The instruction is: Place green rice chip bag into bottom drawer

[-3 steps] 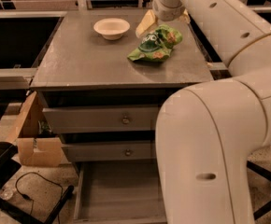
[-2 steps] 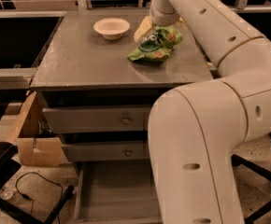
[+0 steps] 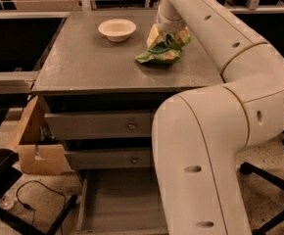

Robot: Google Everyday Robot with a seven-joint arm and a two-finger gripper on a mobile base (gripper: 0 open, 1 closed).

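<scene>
The small shiny green rice chip bag [image 3: 157, 54] with orange chip pictures lies on the flat grey top [image 3: 93, 62] of the cabinet, on the right side and a bit to the far end. It looks crumpled and flat on the top, not lifted.

The robot's gripper [image 3: 169, 37] is right on the far end of the bag, touching it. I cannot tell if it has hold of the bag or not.

To the left of the bag, a little apart, sits a round cream bowl [image 3: 116, 29].

Down below, the deep grey bottom drawer [image 3: 117, 204] is pulled out toward me. The two grey drawers with small knobs [image 3: 131, 126] above it are closed. The big white robot arm [image 3: 215, 146] bends in front of the right side of the cabinet and hides part of the open drawer.

I think the job has only begun, because the bag is up on top and has a long way down to go.

What could go wrong? The bag is shiny and soft, so it could slip out if only a corner is pinched. It could be pushed sideways and bump the bowl. On the way down it could catch on the edge of the top, or drop on the floor by the brown cardboard box [image 3: 36, 153] on the left.
</scene>
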